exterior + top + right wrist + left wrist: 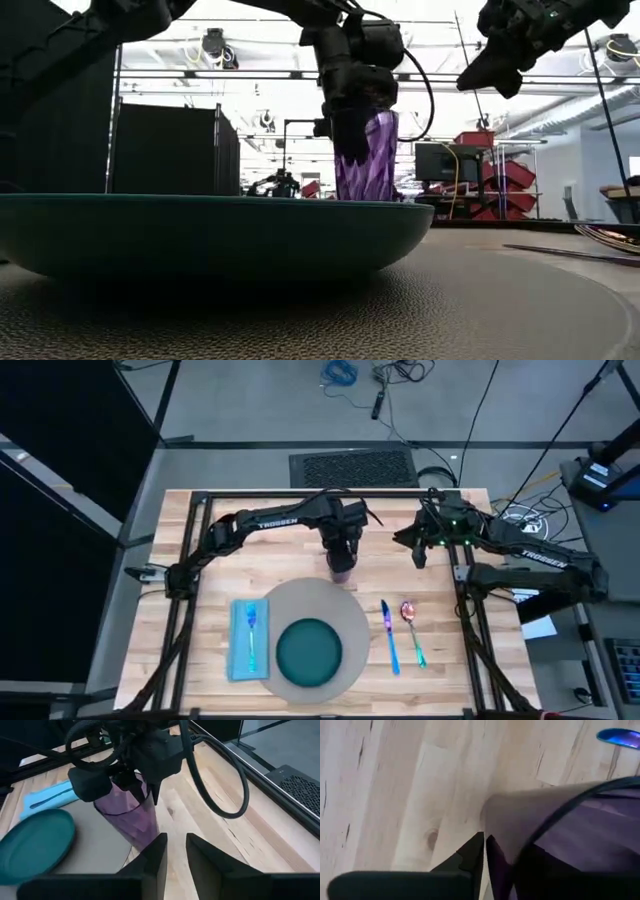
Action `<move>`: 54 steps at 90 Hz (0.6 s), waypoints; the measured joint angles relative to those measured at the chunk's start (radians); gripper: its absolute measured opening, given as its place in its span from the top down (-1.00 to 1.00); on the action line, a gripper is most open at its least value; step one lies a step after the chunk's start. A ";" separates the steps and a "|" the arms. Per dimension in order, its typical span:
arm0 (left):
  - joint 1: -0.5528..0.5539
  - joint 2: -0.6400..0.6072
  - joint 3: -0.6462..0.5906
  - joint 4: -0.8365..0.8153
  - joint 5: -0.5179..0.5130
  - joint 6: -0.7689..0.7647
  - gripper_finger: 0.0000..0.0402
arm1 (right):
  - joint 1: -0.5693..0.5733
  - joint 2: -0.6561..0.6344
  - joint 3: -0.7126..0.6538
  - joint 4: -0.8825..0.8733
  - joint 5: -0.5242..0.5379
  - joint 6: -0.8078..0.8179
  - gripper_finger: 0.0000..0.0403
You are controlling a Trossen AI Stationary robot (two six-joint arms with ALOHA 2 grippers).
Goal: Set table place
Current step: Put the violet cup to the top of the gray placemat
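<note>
Pale plank table (220,525): at frame centre my left gripper (342,565) clamps the ribbed translucent purple cup (366,158); right gripper (420,552) hovers, fingers slightly parted.

Purple ribbed cup (366,155) — teal plate (309,652) — grey mat (355,618).

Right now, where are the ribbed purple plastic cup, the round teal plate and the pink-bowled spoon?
ribbed purple plastic cup (366,160), low view, ribbed side wall
round teal plate (309,652), high view, centre
pink-bowled spoon (408,611), high view, bowl
</note>
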 joint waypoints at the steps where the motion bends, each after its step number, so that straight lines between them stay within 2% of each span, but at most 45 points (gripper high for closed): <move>1: 0.000 0.000 0.000 0.000 0.000 0.000 0.66 | 0.000 0.000 0.000 0.000 0.000 0.000 0.68; 29: 0.000 -0.007 0.002 0.025 0.000 0.001 0.65 | 0.000 0.000 0.000 -0.001 0.000 0.000 0.68; 54: 0.000 -0.012 0.102 -0.014 0.000 0.000 0.65 | 0.000 0.000 0.000 -0.001 0.000 -0.002 0.68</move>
